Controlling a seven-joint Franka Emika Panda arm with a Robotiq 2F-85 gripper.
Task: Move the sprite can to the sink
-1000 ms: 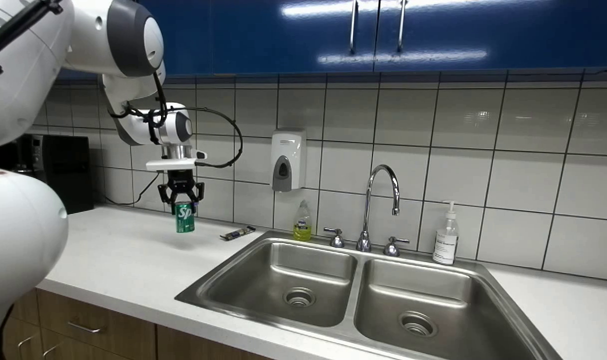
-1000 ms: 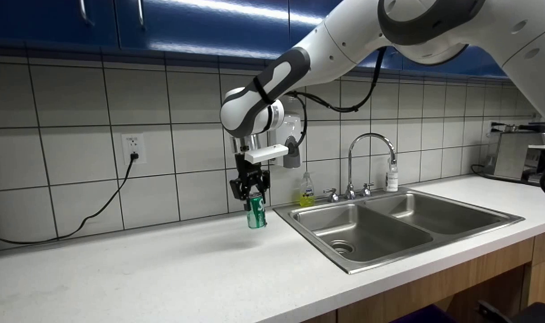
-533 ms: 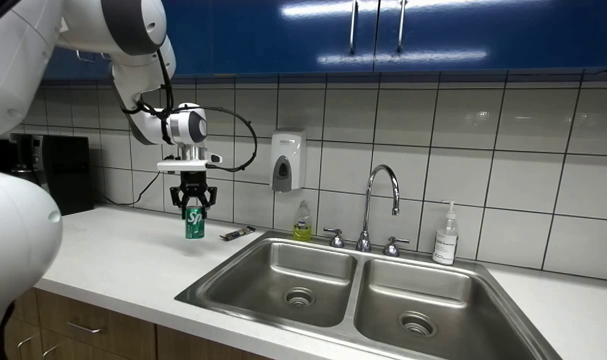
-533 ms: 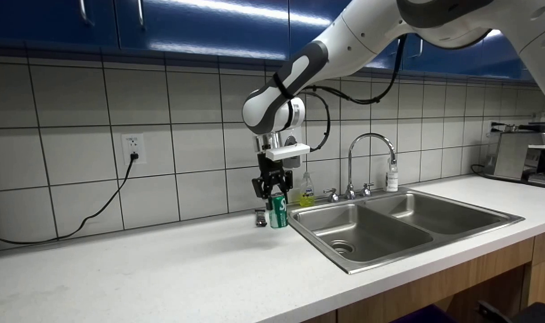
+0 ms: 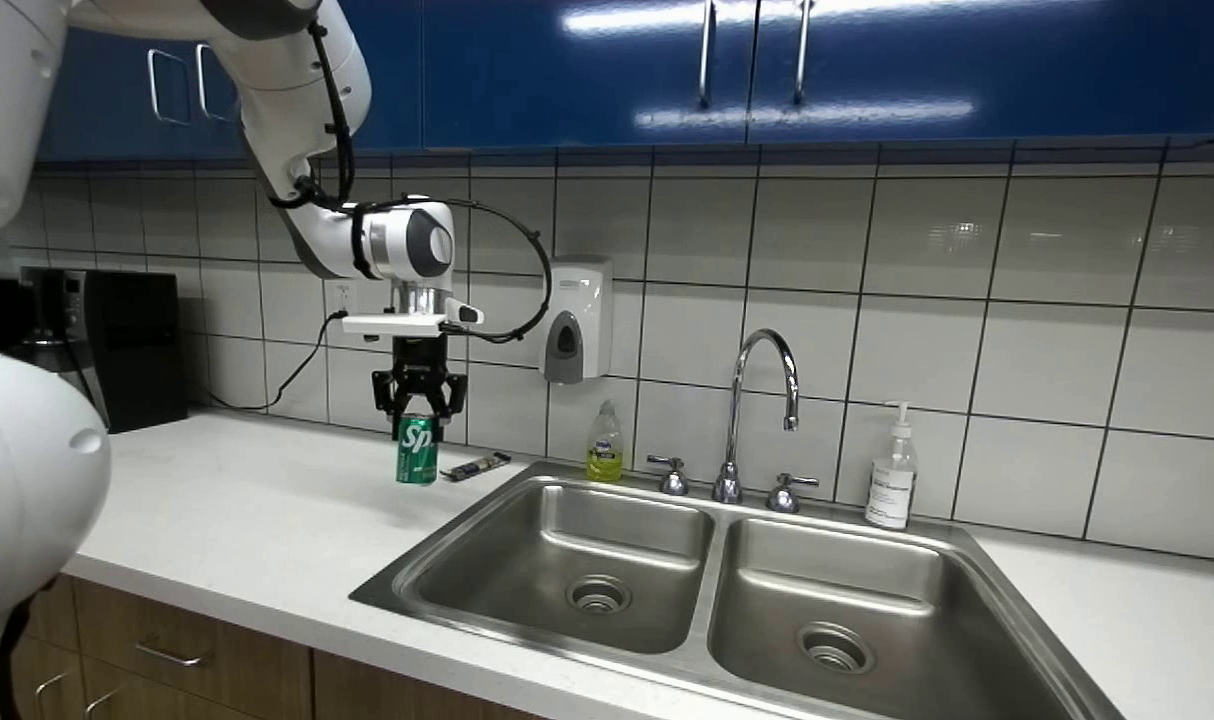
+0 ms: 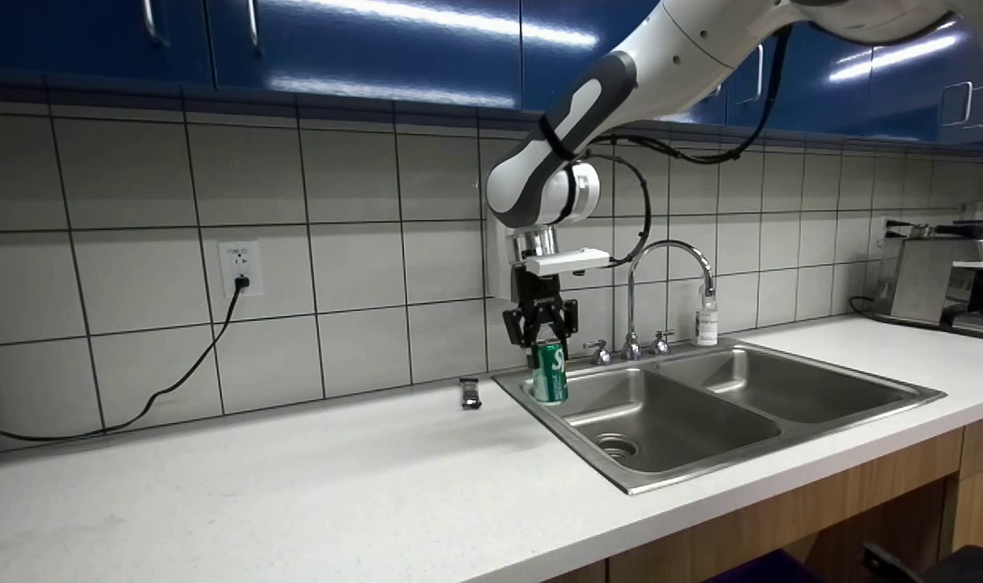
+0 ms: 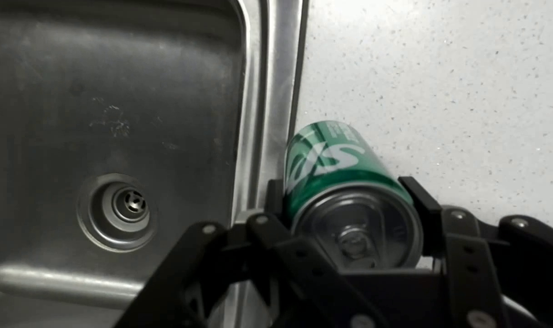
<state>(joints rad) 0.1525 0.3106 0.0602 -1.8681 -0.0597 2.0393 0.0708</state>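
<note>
A wall of pale tiles runs along the back, and over it hang the blue cabinets, their glossy fronts streaked with light. The white counter spreads below, and my white arm reaches out above it. Set into that counter is the double-basin steel sink. In an exterior view a dark, boxy appliance stands back on the counter. The chrome faucet curves up from the back of the sink, and near it the wall dispenser is fixed to the tiles. My black pincer points down, its two fingers clamped on the green sprite can, one pressed to each side close to its silvery top. A clear pump bottle stands at the sink's back edge; a smaller bottle of yellow liquid stands along the same edge, on the opposite side of the faucet. The can itself is upright in my hold, raised above the counter at the sink's end. In the wrist view it shows against the line where rim and counter meet; which of them its base is straight above, I cannot tell. A narrow dark packet lies flat on the counter near the sink and the wall. Inside one basin, the wrist view shows a round drain.
</note>
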